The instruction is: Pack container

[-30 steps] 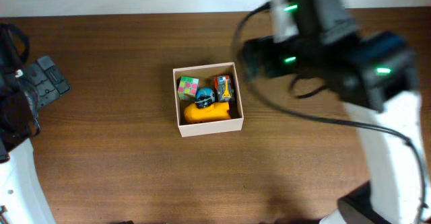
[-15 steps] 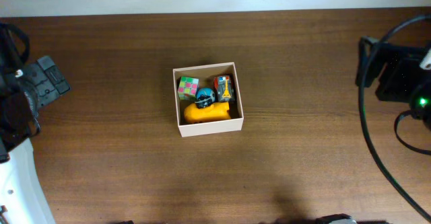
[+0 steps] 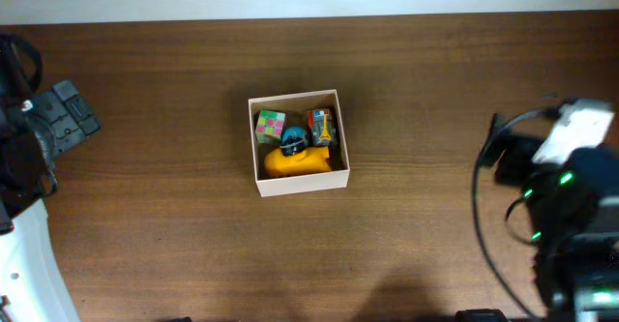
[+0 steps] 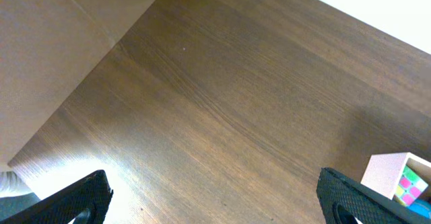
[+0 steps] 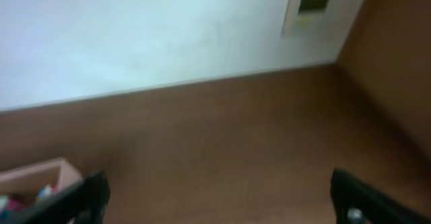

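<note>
The container (image 3: pixel 258 146), a square white-walled box, sits at the middle of the table. It holds a multicoloured cube (image 3: pixel 270 125), a blue round toy (image 3: pixel 294 142), an orange toy (image 3: pixel 300 162) and a small red-and-orange box (image 3: pixel 321 127). My left gripper (image 4: pixel 212 200) is open and empty at the far left, well away from the container, whose corner shows in the left wrist view (image 4: pixel 387 173). My right gripper (image 5: pixel 222 200) is open and empty at the right side; the container's corner shows in the right wrist view (image 5: pixel 47 173).
The left arm (image 3: pixel 39 138) is at the table's left edge. The right arm (image 3: pixel 561 196) is over the table's right part, with a black cable looping beside it. A pale wall runs along the table's far edge (image 5: pixel 168 35).
My right arm has swung from above the container's far right side out to the right and down toward the front right of the table. The left arm and the container have not moved.
</note>
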Motion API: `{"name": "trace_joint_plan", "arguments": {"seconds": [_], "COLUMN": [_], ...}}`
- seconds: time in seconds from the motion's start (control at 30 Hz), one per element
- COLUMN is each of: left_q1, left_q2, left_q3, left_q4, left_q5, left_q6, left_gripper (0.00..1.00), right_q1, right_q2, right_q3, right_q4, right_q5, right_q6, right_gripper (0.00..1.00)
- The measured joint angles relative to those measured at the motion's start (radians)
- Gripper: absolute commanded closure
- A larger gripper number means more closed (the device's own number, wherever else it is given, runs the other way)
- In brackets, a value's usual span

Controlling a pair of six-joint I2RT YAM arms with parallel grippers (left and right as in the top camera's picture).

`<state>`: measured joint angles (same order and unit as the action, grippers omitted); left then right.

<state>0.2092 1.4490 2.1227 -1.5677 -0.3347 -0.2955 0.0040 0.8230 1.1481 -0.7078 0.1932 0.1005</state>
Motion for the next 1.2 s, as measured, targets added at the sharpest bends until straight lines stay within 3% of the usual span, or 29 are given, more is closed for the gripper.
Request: {"name": "trace_joint_plan", "arguments": {"seconds": [0.17, 0.47, 0.87, 1.2], "left_q1": [0.000, 0.000, 0.000, 0.000], "left_q2": [0.000, 0.000, 0.000, 0.000], "left_q3": [0.000, 0.000, 0.000, 0.000], "left_q4": [0.000, 0.000, 0.000, 0.000], "left_q5": [-0.003, -0.003, -0.005, -0.006], "left_q6": [0.000, 0.000, 0.000, 0.000], "left_gripper": [0.01, 0.01, 0.01, 0.01], "right_q1": [-0.003, -0.003, -0.004, -0.004], "right_q2": [-0.188, -0.489, -0.793, -0.808], "right_q3": [-0.373, -0.695, -0.908, -0.967], "right_q4": [0.119, 0.164, 0.156, 0.155], "right_q5": [-0.003, -0.003, -0.069, -0.105], "right_q6": [-0.001, 0.005, 0.005, 0.006], "right_gripper": [0.01, 0.01, 0.01, 0.01]}}
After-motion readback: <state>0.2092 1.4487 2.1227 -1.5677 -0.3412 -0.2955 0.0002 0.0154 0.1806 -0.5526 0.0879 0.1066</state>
